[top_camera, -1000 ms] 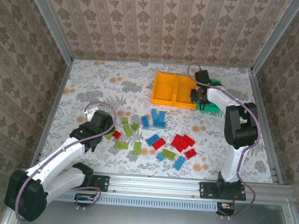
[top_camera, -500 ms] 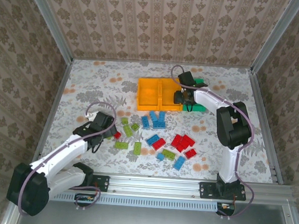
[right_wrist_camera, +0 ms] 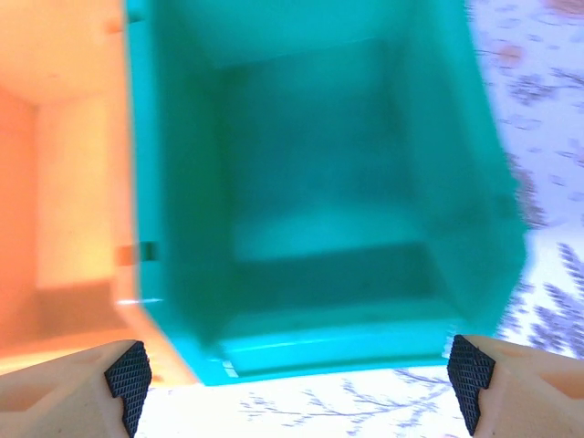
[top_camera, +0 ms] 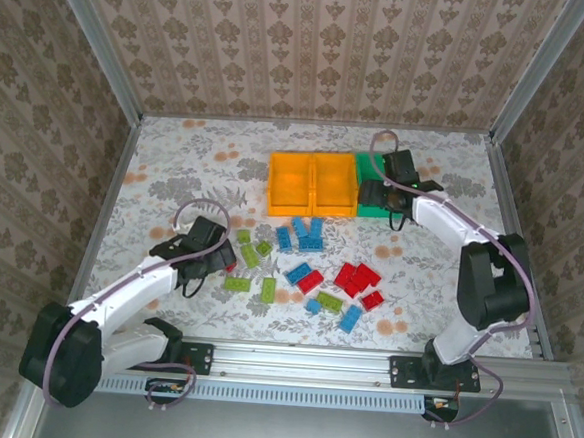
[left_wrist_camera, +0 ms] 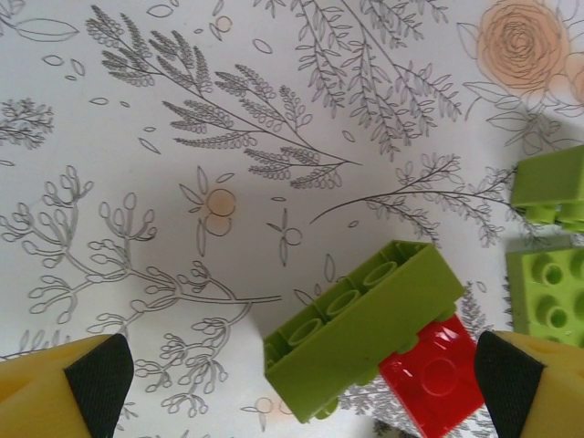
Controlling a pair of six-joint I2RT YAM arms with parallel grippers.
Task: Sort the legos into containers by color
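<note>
Far-left table (top_camera: 176,161): bare, wide passage. Right of legos (top_camera: 313,271): bare strip too. Bins (top_camera: 315,181) in row block far centre, with narrow lane between bins and legos. Legos crowd near centre. Left gripper (top_camera: 219,261) spread wide; lime brick (left_wrist_camera: 365,324) touching red brick (left_wrist_camera: 433,379) sits in gap, bare table to their left. Green bin (right_wrist_camera: 319,182) interior open before right gripper (right_wrist_camera: 298,376).

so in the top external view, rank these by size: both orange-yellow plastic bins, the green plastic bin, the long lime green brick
1. left orange-yellow plastic bin and right orange-yellow plastic bin: alike, tied
2. green plastic bin: unsure, the right gripper covers part of it
3. long lime green brick: clearly smallest
</note>
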